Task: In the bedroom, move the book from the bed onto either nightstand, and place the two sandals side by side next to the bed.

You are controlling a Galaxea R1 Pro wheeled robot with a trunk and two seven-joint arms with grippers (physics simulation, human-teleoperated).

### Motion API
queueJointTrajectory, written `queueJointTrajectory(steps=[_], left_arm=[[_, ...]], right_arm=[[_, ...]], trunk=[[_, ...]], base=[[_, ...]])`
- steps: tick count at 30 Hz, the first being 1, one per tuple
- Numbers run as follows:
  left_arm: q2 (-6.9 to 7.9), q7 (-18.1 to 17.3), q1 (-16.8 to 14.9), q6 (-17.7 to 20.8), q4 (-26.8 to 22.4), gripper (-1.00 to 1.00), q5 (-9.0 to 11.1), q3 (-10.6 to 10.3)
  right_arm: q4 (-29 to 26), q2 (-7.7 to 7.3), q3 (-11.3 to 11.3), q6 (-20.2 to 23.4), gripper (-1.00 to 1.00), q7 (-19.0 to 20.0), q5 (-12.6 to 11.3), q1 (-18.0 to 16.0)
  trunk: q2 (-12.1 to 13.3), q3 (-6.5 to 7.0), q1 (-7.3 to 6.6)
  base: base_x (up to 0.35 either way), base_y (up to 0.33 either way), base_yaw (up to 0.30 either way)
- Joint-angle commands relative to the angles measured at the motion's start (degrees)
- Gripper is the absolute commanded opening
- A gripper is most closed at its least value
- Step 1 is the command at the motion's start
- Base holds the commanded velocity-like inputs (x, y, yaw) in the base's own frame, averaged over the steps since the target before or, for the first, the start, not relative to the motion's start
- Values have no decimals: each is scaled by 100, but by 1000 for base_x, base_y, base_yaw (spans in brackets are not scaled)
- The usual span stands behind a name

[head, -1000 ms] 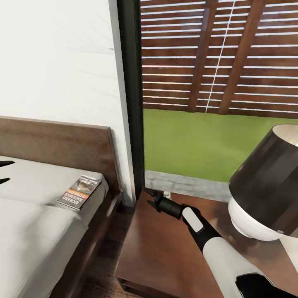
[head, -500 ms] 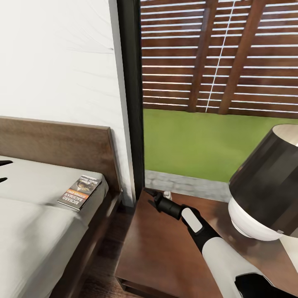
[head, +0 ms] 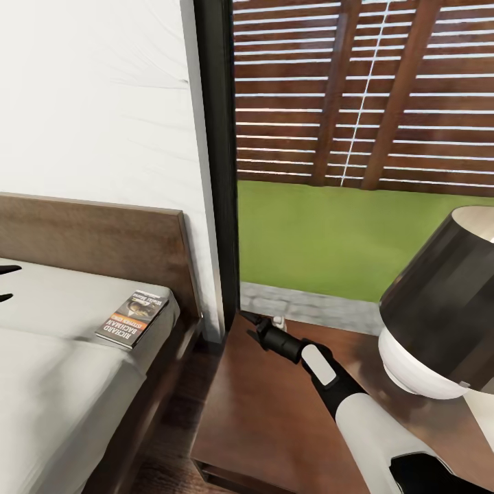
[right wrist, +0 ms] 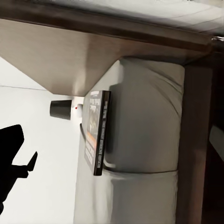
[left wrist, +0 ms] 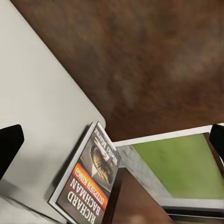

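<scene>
The book, dark grey with an orange band, lies flat on the bed's light-grey mattress, at the corner by the headboard. My left gripper hovers over the mattress at the picture's left edge, open and empty, well apart from the book. In the left wrist view the book lies ahead between the wide-spread fingers. My right gripper hangs open over the nightstand at its back corner nearest the bed. The right wrist view shows the book edge-on on the mattress. The sandals are out of view.
A lamp with a dark shade and white base stands on the nightstand's right side, close to my right arm. A black window frame rises behind the gap between bed and nightstand. A narrow strip of wood floor separates them.
Almost nothing: the right gripper has edged slightly back over the nightstand. The book has stayed put.
</scene>
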Motion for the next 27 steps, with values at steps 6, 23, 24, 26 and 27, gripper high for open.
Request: queueJointTrajectory(steps=[6, 23, 24, 26, 27], left_arm=[[-6, -55, -12, -4, 1, 100, -13, -46], [-5, -55, -12, -4, -2, 100, -16, -41], [-5, -55, -12, -4, -2, 100, -17, -40], [-5, -55, -12, -4, -2, 100, -18, -40], [-5, -55, -12, -4, -2, 100, -19, -40]], right_arm=[[1, -2, -12, 21, 100, -3, -39, -3], [-5, -2, 1, 19, 100, 6, -39, -3], [-5, -2, 2, 19, 100, 6, -40, -3], [-6, -2, 4, 19, 100, 6, -39, -3], [-7, -2, 5, 19, 100, 7, -38, -3]], trunk=[[-2, -5, -1], [-2, -5, -1], [-2, -5, -1], [-2, -5, -1], [-2, -5, -1]], base=[[0, 0, 0], [0, 0, 0], [0, 0, 0], [0, 0, 0], [0, 0, 0]])
